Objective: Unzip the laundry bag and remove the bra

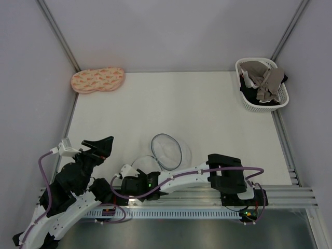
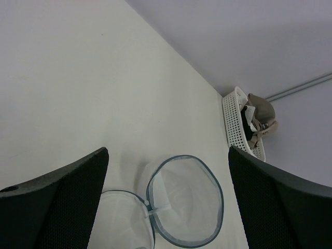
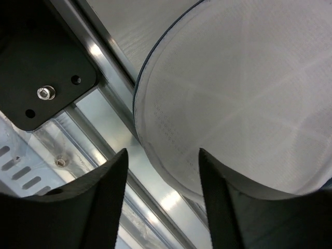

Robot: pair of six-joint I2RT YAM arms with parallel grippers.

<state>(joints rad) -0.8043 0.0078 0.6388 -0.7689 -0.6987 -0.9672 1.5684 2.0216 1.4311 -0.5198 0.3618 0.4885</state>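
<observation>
The laundry bag (image 1: 170, 150) lies unzipped at the near middle of the table, its two round mesh halves with blue-grey rims spread apart. Nothing shows inside it. It also shows in the left wrist view (image 2: 187, 199) and the right wrist view (image 3: 238, 93). The taupe bra (image 1: 264, 78) lies in the white basket at the far right, and shows in the left wrist view (image 2: 262, 111). My left gripper (image 1: 102, 144) is open and empty, left of the bag (image 2: 166, 155). My right gripper (image 1: 136, 170) is open at the near mesh half (image 3: 162, 155), holding nothing.
The white lattice basket (image 1: 259, 106) at the far right also holds dark and pale garments; it shows in the left wrist view (image 2: 233, 119). A peach patterned pad (image 1: 97, 80) lies at the far left. An aluminium rail (image 3: 104, 129) runs along the near edge under my right gripper.
</observation>
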